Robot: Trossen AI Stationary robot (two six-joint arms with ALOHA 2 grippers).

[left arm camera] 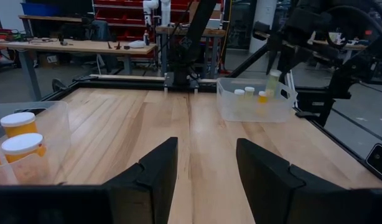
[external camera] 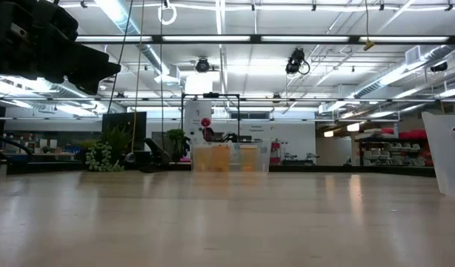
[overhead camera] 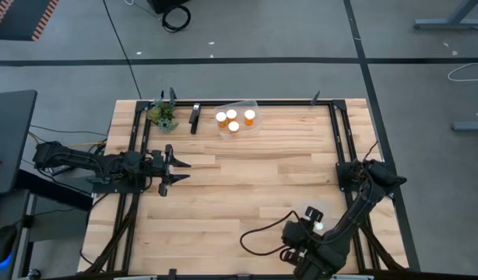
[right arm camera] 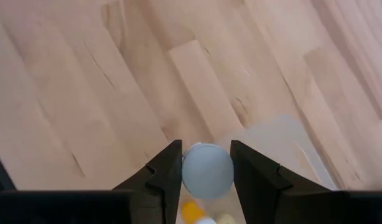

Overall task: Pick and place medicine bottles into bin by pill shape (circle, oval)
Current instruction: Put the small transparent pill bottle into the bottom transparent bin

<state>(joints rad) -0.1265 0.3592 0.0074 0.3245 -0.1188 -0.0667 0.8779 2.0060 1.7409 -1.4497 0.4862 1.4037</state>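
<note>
I've got two clear bins on the table. The far bin point(overhead camera: 240, 118) sits at the table's far edge near the middle; from above I count four orange bottles point(overhead camera: 233, 120) in it, white caps up, all standing.

The near bin point(left arm camera: 256, 102) is at the right arm's side, and in the left wrist view it holds three small pale bottles point(left arm camera: 249, 94) upright. From above that bin is mostly covered by the right arm, so I can't make out its outline there.

The right gripper point(right arm camera: 205, 167) is over that bin, fingers clamped on either side of a white-capped pale bottle point(right arm camera: 207, 171). I see the cap face-on in the right wrist view, so its long axis runs straight down toward the bin, cap toward the camera. Below it, bits of yellow and pale contents show, cut off by the frame edge; I can't say what they are.

The left gripper point(overhead camera: 175, 169) hangs over the table's left side, fingers apart with nothing between them, pointing across toward the right.

In the low view the far bin shows as an orange blur, individual bottles not separable. A small plant point(overhead camera: 163, 115) and a dark tool point(overhead camera: 195, 117) lie beside the far bin.
</note>
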